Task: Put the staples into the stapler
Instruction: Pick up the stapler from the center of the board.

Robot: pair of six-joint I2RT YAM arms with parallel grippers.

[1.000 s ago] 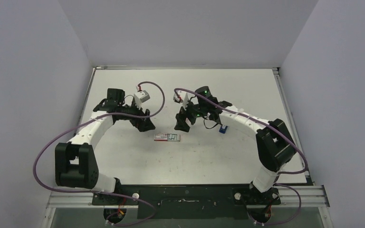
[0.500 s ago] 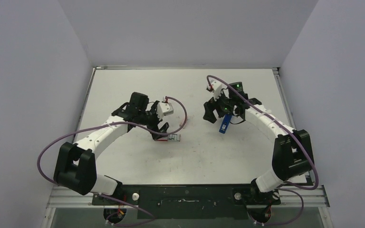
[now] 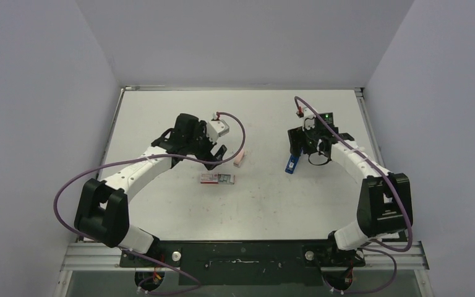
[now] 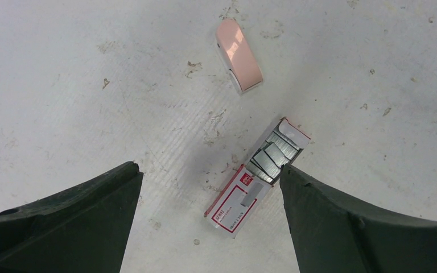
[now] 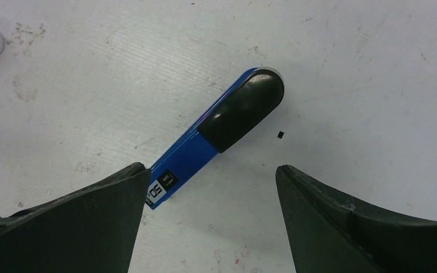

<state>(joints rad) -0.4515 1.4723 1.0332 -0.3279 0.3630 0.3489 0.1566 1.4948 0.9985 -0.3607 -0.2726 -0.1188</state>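
The staples [image 4: 274, 156] are silvery strips showing at the open end of their red-and-white box [image 4: 240, 200], which lies flat on the table [image 3: 218, 179]. My left gripper [image 4: 207, 169] hangs open above the box, a little to its far side [image 3: 215, 154], and holds nothing. The stapler [image 5: 216, 136], blue with a black top end, lies flat at the right [image 3: 292, 164]. My right gripper [image 5: 210, 168] is open just above it [image 3: 296, 147]. Its left finger [image 5: 91, 216] is beside the stapler's labelled end.
A small pink block [image 4: 239, 55] lies just beyond the box [image 3: 239, 160]. The white table [image 3: 179, 204] is scuffed and has a raised rail along its right edge [image 3: 371, 142]. Purple cables loop off both wrists.
The left gripper swung over the staple box, then pulled back towards the far side, uncovering the box. The right gripper travelled right and is still moving over the stapler. Box and stapler stayed put.
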